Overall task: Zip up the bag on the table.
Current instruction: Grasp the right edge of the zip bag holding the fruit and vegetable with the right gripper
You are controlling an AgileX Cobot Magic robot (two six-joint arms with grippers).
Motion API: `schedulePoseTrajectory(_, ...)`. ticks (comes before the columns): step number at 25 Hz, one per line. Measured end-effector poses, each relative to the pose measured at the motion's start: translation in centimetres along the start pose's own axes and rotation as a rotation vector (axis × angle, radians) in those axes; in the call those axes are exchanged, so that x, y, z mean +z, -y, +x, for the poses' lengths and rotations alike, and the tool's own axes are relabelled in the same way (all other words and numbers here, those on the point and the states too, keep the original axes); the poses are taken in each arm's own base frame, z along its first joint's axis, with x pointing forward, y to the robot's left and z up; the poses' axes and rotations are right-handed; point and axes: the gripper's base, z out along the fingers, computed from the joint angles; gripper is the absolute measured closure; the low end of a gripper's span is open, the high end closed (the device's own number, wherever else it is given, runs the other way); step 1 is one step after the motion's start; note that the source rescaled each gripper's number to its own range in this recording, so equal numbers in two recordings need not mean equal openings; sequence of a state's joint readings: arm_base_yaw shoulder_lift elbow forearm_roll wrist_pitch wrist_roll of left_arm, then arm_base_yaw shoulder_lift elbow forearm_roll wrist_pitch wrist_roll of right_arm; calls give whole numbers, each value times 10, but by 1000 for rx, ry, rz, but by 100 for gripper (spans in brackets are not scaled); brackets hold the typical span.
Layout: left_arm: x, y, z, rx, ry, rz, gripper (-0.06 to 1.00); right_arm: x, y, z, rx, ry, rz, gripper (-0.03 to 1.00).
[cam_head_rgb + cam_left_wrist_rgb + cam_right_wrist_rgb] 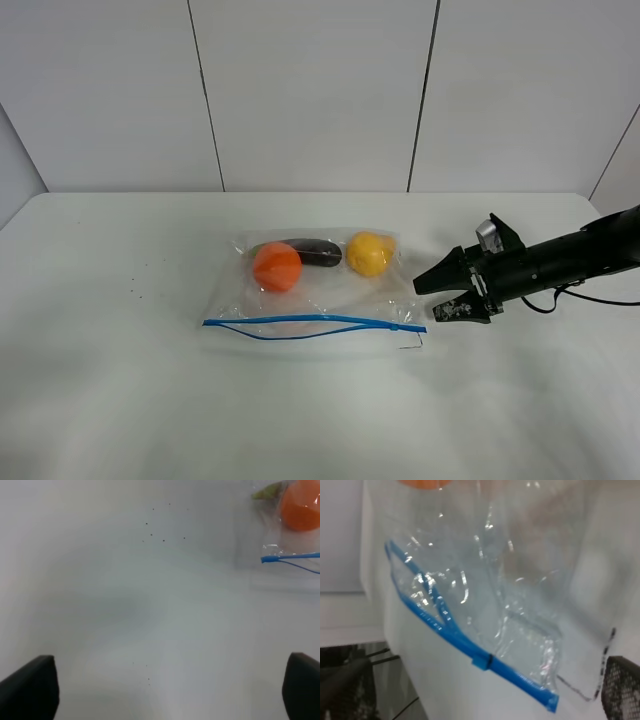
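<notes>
Exterior high: the bag (310, 300) lies flat at centre frame on the table (110, 390). Its blue zipper strip (310, 322) runs along the lower edge, and the two blue lines part toward the left (mouth unsealed there). An orange item (277, 266), a dark item (316, 252) and a yellow item (370, 253) sit across the bag's upper part. The right gripper (428, 302), right of centre, is just beside the bag's right edge and apart from it, fingers spread. Left wrist: the left gripper (165, 690) has its fingers wide apart over bare table with tiny specks (162, 540); the bag's corner lies well apart from it. Right wrist: a small slider (481, 661) sits on the strip near the end closest to this claw, which grips nothing.
</notes>
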State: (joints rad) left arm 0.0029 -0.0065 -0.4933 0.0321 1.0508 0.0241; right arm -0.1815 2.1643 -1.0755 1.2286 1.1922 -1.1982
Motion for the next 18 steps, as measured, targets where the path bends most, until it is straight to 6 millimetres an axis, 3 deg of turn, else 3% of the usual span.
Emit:
schedulePoseTrajectory(8, 0, 0, 0, 0, 0, -1, -6, 34, -2, 4, 12, -65, 19, 1)
schedulePoseTrajectory(12, 0, 0, 0, 0, 0, -1, -6, 37, -3, 0, 31, -27, 9, 3)
schedulePoseTrajectory(15, 0, 0, 0, 0, 0, -1, -6, 37, -4, -1, 39, -17, 6, 13)
schedulePoseTrajectory(18, 0, 0, 0, 0, 0, -1, -6, 37, -4, -1, 45, -9, 3, 31)
